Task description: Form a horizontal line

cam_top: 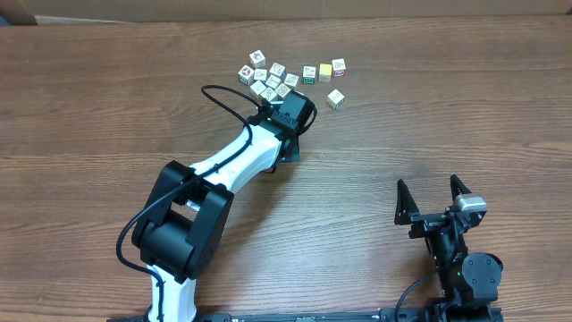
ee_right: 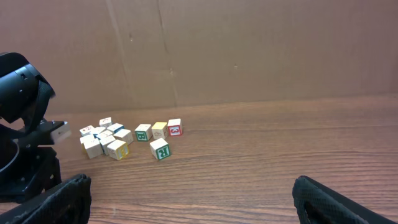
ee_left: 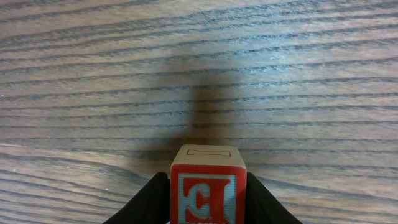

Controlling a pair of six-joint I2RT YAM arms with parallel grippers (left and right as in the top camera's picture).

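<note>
My left gripper (ee_left: 208, 198) is shut on a red-and-white cube (ee_left: 208, 186) with a letter on its face. It holds the cube above bare table and a shadow lies beneath it. In the overhead view the left gripper (cam_top: 291, 114) hangs just below the irregular bunch of cubes (cam_top: 273, 79), and the wrist hides the held cube. The horizontal line of cubes shows in the overhead and right wrist views. My right gripper (cam_top: 433, 195) is open and empty near the front right, and its fingers (ee_right: 189, 199) frame bare wood.
A short run of green-, yellow- and red-edged cubes (cam_top: 324, 70) lies right of the bunch, with a lone green-edged cube (cam_top: 335, 98) below it. The right wrist view shows them too (ee_right: 160, 130). A cardboard wall (ee_right: 249, 50) stands behind the table.
</note>
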